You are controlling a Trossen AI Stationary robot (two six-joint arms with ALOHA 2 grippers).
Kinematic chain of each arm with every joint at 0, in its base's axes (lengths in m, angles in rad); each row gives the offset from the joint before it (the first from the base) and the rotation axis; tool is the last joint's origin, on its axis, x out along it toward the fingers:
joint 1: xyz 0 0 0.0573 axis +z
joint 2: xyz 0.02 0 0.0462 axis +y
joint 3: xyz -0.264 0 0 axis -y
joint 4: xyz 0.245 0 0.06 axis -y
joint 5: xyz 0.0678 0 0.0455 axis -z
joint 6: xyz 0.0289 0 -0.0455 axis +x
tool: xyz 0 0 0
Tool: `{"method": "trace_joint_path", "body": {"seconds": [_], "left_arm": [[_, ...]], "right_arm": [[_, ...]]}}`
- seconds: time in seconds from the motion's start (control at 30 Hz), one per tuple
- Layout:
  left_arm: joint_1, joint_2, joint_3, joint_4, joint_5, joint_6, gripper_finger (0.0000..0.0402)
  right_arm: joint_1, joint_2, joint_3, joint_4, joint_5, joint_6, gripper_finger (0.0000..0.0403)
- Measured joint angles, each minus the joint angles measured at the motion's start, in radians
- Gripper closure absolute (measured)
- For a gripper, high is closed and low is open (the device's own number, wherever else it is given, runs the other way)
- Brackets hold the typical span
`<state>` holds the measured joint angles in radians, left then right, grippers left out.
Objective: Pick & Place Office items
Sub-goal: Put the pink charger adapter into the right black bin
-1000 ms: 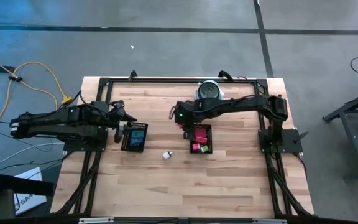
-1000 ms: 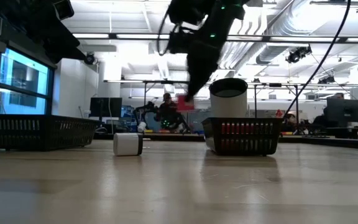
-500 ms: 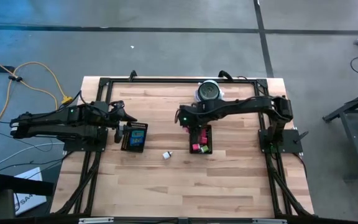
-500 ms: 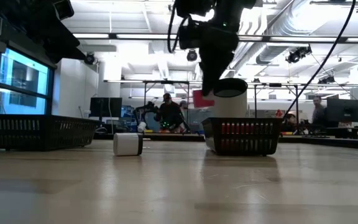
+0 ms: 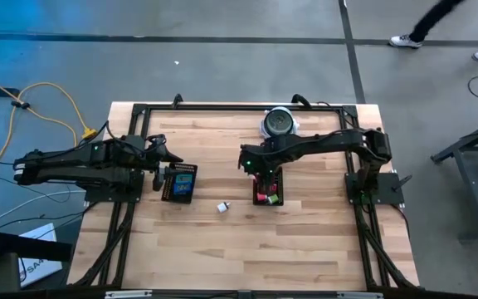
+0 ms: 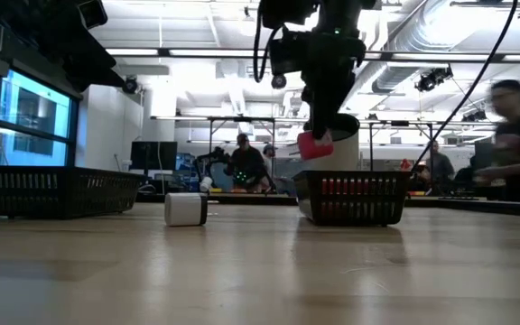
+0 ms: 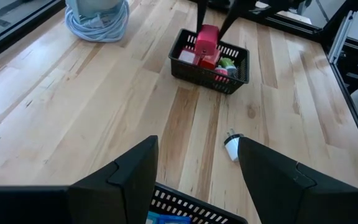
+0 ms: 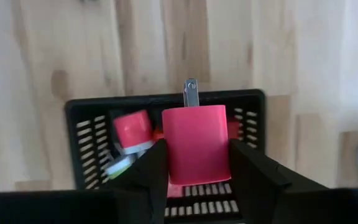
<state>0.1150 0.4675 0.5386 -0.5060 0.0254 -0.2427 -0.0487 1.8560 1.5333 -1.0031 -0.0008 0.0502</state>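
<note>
My right gripper (image 5: 260, 169) hangs over the right black mesh tray (image 5: 277, 196), shut on a pink block (image 8: 197, 146) with metal prongs (image 8: 191, 93). The low view shows the block (image 6: 315, 144) just above the tray's rim (image 6: 350, 176). Inside that tray lie other pink pieces (image 8: 132, 130) and a green one (image 7: 227, 63). A small white piece (image 5: 222, 207) lies on its side on the bare table between the trays. My left gripper (image 7: 197, 180) waits open above the left tray (image 5: 178, 184), which holds teal and blue pieces. My right gripper pinches the pink block by its two opposite side faces (image 8: 169, 155), one finger on each side. The fingers (image 8: 151, 171) come steeply from above. The block hangs clear above the tray, its prongs pointing away from the gripper.
A round grey-and-black object (image 5: 279, 121) sits on coiled cable at the table's far edge behind the right tray. A black frame (image 5: 222, 108) runs around the table top. Bare wood lies at the near side. People move in the room beyond.
My right gripper has carried the pink block toward the table's right edge, from beside the right tray to above it, and has tipped to point more steeply down. The block stays in the hold, clear of the tray.
</note>
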Motion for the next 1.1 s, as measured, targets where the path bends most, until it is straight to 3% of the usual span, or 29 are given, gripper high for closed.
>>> {"method": "trace_joint_path", "body": {"seconds": [0.17,0.43,0.73,1.1], "left_arm": [[0.000,0.000,0.000,0.000,0.000,0.000,0.0186],[0.000,0.000,0.000,0.000,0.000,0.000,0.0186],[0.000,0.000,0.000,0.002,0.000,0.000,0.0186],[0.000,0.000,0.000,0.008,0.000,0.000,0.0186]], "right_arm": [[-0.015,-0.064,-0.062,0.037,-0.036,0.010,0.0268],[-0.019,-0.207,-0.276,0.211,0.007,0.025,0.0268],[-0.046,-0.239,-0.463,0.427,0.023,-0.015,0.0268],[-0.065,-0.240,-0.491,0.478,0.023,-0.054,0.0268]]}}
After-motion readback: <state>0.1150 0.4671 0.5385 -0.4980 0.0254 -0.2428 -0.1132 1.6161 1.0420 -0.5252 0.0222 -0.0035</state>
